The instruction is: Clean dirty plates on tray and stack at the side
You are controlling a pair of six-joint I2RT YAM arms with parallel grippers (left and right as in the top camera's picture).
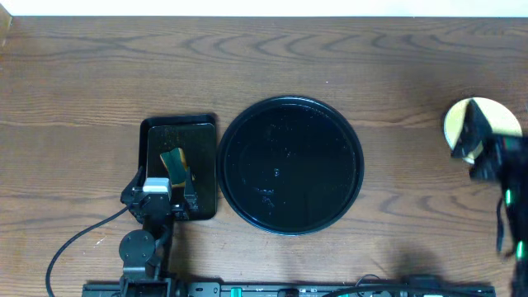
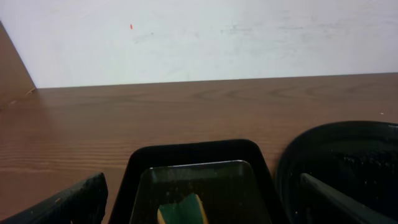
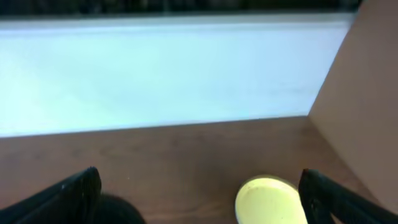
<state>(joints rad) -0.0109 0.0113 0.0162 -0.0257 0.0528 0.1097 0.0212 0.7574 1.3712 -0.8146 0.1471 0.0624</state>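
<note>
Just left of the round black tray [image 1: 290,101], the left gripper [image 1: 162,185] hangs over a small rectangular tray [image 1: 204,132], jaws wide apart and holding nothing, with a sponge [image 1: 173,161] just ahead of it. Well right of the round tray, a pale yellow plate [image 1: 488,115] lies on the table [image 1: 82,82]. The right gripper [image 3: 199,180] is over the plate, its jaws spread wide and empty.

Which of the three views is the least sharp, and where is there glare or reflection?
Right wrist view is softest: the yellow plate has fuzzy edges and the wall is washed out. Overhead view is sharp, with small glints on the glossy round black tray. Left wrist view is fairly sharp; the rectangular tray has a crisp rim.
</note>
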